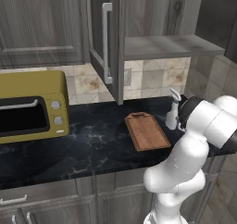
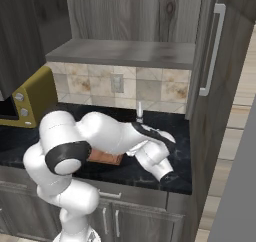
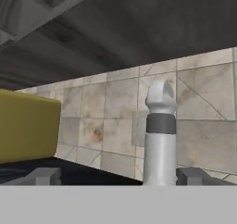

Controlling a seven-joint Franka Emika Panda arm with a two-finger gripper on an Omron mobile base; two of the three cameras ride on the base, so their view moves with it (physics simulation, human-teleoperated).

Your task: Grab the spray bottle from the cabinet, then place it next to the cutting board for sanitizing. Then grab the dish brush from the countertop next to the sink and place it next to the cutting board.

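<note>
The spray bottle [image 1: 172,111] stands upright on the black countertop [image 1: 92,144], just right of the brown cutting board [image 1: 147,131]. In the hand view the spray bottle [image 3: 160,144] rises between my gripper's [image 3: 119,176] two fingertips, closer to the right one, and neither touches it; the gripper is open. From the right base view the bottle's neck [image 2: 140,111] pokes up behind my forearm, and a strip of the cutting board [image 2: 106,159] shows under the arm. The cabinet [image 1: 166,46] above has its door [image 1: 107,42] swung open and a bare shelf. The dish brush and sink are out of view.
A yellow oven [image 1: 32,106] sits on the counter's left end. The open cabinet door hangs out over the counter above the board. A tiled wall [image 3: 102,126] backs the counter. A tall cabinet side [image 2: 215,111] closes the right end.
</note>
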